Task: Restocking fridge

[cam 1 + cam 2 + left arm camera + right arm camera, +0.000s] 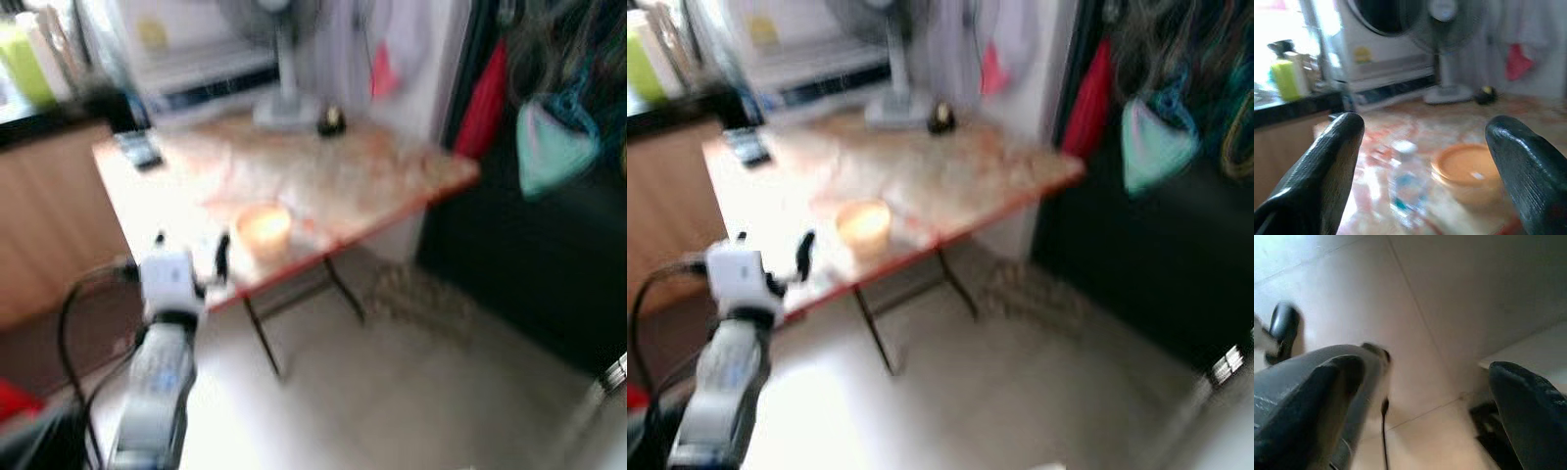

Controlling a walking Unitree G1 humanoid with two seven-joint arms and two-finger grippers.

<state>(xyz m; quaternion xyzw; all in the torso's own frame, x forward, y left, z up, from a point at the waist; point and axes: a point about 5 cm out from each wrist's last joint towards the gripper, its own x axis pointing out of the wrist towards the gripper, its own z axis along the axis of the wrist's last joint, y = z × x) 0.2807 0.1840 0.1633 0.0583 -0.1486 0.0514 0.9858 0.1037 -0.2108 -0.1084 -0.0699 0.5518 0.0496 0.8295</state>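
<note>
A: Where is the left claw [191, 257]?

B: Raised at the near left corner of the table [392, 181], its two black fingers [1322, 169] spread wide with nothing between them.

A: And the thing to restock?

B: A clear water bottle [1408, 188] lies on the table just beyond that claw, beside an orange bowl [264, 230] near the table's front edge. The views are blurred, so its label cannot be read.

A: What else is on the table?

B: A white fan [284, 59] stands at the far edge, with a small dark object [331, 121] just right of its base and a dark flat thing [137, 149] at the far left.

A: The right claw [1420, 396]?

B: It hangs low over the pale tiled floor [1449, 298], fingers apart, holding nothing.
</note>
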